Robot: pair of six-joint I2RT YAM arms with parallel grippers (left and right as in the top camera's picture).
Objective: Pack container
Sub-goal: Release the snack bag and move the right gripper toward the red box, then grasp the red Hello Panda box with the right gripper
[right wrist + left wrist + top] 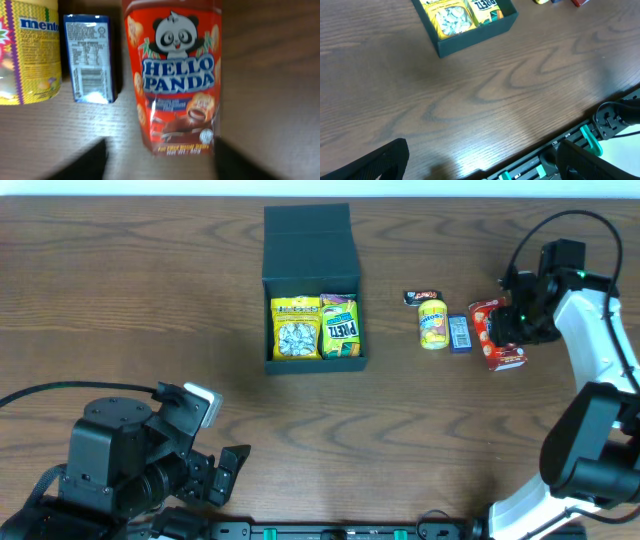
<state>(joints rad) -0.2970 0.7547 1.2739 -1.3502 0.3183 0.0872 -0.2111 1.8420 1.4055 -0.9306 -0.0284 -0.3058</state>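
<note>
The dark teal container (pixel 315 364) stands open at the table's back centre, its flap lid folded back. It holds a yellow snack pack (pixel 295 328) and a green-yellow Pretz pack (pixel 340 327). To its right lie a small dark pack (pixel 421 297), a yellow Mentos tub (pixel 432 323), a blue pack (pixel 458 333) and a red Hello Panda box (pixel 497 345). My right gripper (pixel 160 150) is open, with its fingers still above the Hello Panda box (pixel 175 75). My left gripper (pixel 482 160) is open and empty near the front edge, far from the container (pixel 475 39).
The Mentos tub (pixel 27 50) and the blue pack (pixel 90 57) lie close to the left of the Hello Panda box. The table's front edge with a black rail (pixel 560 150) runs just under the left gripper.
</note>
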